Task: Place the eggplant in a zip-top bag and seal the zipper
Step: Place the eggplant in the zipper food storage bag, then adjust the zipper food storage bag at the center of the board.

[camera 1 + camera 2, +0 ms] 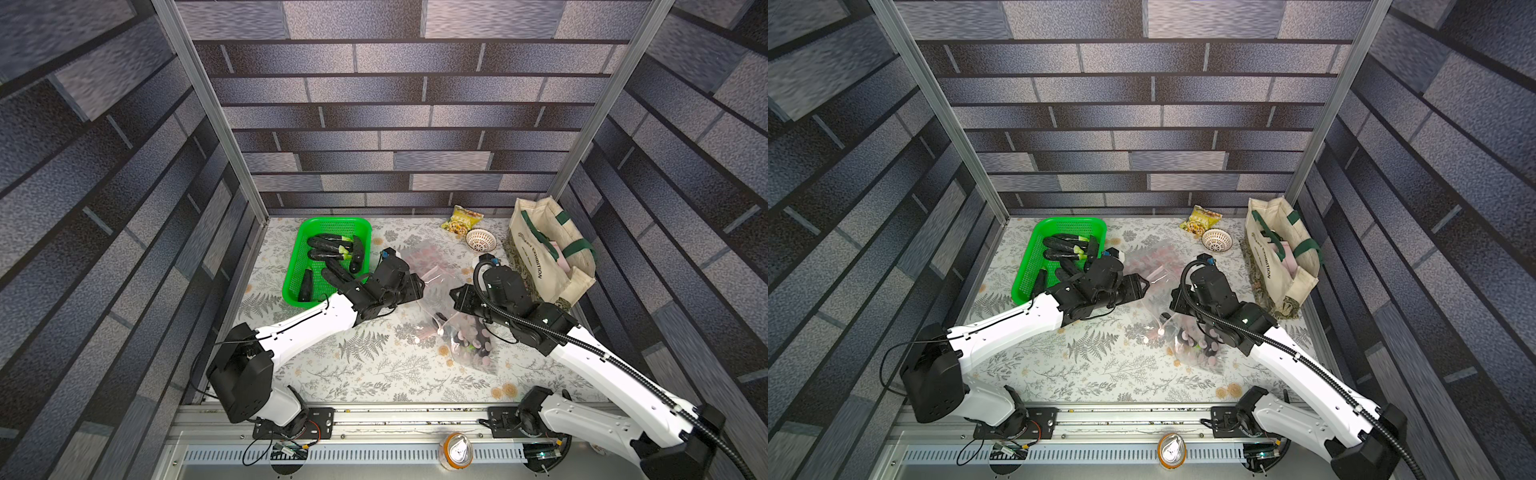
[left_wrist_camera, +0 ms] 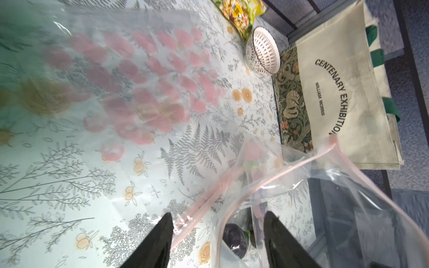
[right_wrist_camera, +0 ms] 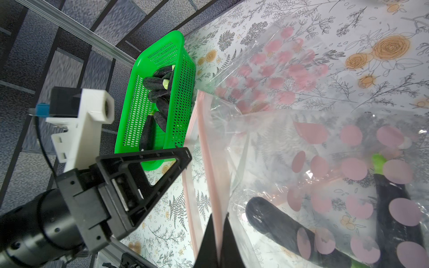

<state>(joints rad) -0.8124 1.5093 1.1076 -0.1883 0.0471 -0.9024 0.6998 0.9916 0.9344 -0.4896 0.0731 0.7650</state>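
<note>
eggplant: the dark purple eggplants (image 3: 274, 215) are already inside the clear zip-top bag with pink dots (image 3: 325, 143). In both top views it lies around 4 o'clock from the table's middle.
right gripper: the right gripper (image 3: 219, 220) is pinched tight on the pink zipper strip (image 3: 206, 150), so it makes a good anchor.
left gripper: the left gripper (image 2: 218, 215) has its jaws apart and holds nothing. It hovers at the bag's mouth, about 9 o'clock from the right one in a top view.
zipper: the left wrist view shows the two strips bowing apart into a loop, so I'd say the seal isn't made yet.
how I'd do it: get BOTH strips between the left fingers, right beside the anchor. Then close and drag along the track away from the right gripper, keeping the line taut.
easy to botch: catching only one layer. The film is floppy and the mouth gapes.
watch out: the green perforated plastic basket (image 1: 291, 274) of spare eggplants sits at 10 o'clock, close by the left wrist. Don't swing wide.
</note>
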